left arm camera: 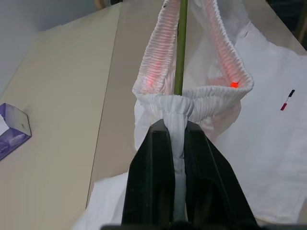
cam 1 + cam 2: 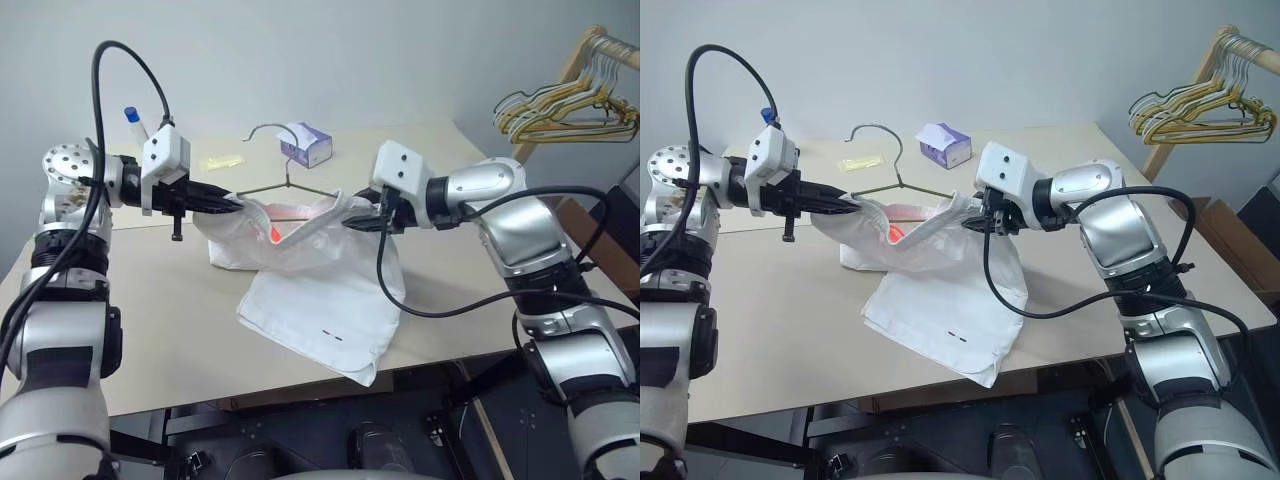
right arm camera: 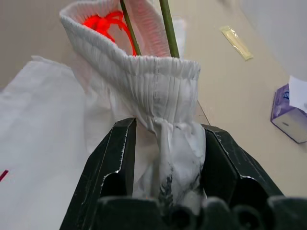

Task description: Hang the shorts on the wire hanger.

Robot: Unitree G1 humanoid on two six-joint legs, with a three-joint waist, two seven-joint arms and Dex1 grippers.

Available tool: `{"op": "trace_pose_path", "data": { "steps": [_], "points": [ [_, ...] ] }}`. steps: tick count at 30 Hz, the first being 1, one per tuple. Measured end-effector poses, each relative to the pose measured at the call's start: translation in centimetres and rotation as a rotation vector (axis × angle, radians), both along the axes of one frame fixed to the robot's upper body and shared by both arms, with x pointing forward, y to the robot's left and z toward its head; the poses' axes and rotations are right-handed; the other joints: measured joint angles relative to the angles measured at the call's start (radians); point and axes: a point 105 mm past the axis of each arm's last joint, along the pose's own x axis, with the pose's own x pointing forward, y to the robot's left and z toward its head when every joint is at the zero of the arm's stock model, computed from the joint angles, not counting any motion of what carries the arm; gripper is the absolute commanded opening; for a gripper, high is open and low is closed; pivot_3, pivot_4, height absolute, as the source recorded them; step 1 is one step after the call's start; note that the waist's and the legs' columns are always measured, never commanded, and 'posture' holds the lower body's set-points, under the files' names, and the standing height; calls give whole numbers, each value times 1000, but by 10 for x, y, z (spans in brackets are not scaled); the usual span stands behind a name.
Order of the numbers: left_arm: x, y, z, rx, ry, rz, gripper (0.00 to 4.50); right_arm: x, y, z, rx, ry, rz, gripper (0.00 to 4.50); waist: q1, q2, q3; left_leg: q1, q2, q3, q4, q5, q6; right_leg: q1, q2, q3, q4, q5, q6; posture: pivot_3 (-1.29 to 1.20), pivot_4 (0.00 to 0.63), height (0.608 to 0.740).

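The thin olive-grey wire hanger is running down into the white gathered-waist fabric shorts, its lower bar showing in the open waist and both shoulder ends being covered by the cloth. The left gripper fingertips are pinching bunched waistband, tips showing. The right gripper is having fabric fill the gap between its fingers; whether they are pressing it is unclear. The bunch of yellow and white hangers is being cut off by the picture's edge.
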Motion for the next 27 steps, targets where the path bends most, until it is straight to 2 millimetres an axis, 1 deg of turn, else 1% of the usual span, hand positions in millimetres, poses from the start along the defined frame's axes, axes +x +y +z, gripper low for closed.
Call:
{"op": "trace_pose_path", "data": {
  "steps": [1, 2, 6, 11, 13, 15, 17, 20, 22, 25, 27],
  "points": [
    [0, -1, 0, 3, -2, -3, 9, 0, 1, -1, 8, 11, 5, 1530, 0, 0, 0, 0, 0, 0, 0, 0, 0, 0, 0, 0, 0, 0, 0, -105, 0, 740],
    [0, -1, 0, 5, -2, -5, 9, 1, 1, -1, 10, 20, 5, 1341, 0, 0, 0, 0, 0, 0, 0, 0, 0, 0, 0, 0, 0, 0, 0, -105, 0, 740],
    [0, -1, 1, 0, -1, -6, 9, 2, 1, -5, 10, 41, 7, 90, 0, 0, 0, 0, 0, 0, 0, 0, 0, 0, 0, 0, 0, 0, 0, -104, 0, 740],
    [-1, 0, 2, -5, -5, -4, 9, 1, 2, -5, 7, 33, 24, 39, 0, 0, 0, 0, 0, 0, 0, 0, 0, 0, 0, 0, 0, 0, 0, -108, 0, 740],
    [0, 0, 2, -13, 1, 0, 725, 1, 1, -6, 3, 21, 26, 0, 0, 0, 0, 0, 0, 0, 0, 0, 0, 0, 0, 0, 0, 0, 0, -108, 0, 740],
    [2, 0, 2, -41, 1, 14, 1240, 1, 1, -8, 2, 19, 23, 0, 0, 0, 0, 0, 0, 0, 0, 0, 0, 0, 0, 0, 0, 0, 0, -110, 0, 740],
    [5, -1, 2, -68, -3, 32, 1939, 2, 2, -9, 5, 16, 15, 0, 0, 0, 0, 0, 0, 0, 0, 0, 0, 0, 0, 0, 0, 0, 0, -112, 0, 740],
    [8, -2, 4, -90, -10, 47, 2842, 3, 2, -9, 9, 10, 2, 0, 0, 0, 0, 0, 0, 0, 0, 0, 0, 0, 0, 0, 0, 0, 0, -117, 0, 740],
    [8, 0, 8, -108, -28, 52, 3571, 3, 1, -11, 12, 12, -6, 0, -1, 0, 0, 0, 0, 0, 0, 0, 0, 0, 0, 0, 0, 0, 0, -121, 0, 740],
    [10, 2, 16, -153, -66, 70, 4472, 2, -5, -18, 19, 34, -32, 0, -1, 0, 0, 0, 0, 0, 0, 0, 0, 0, 0, 0, 0, 0, 0, -126, 0, 740],
    [13, 5, 23, -205, -96, 103, 4472, 2, -12, -20, 25, 44, -68, 0, -1, 0, 0, 0, 0, 0, 0, 0, 0, 0, 0, 0, 0, 0, 0, -131, 0, 740]
  ]
}}
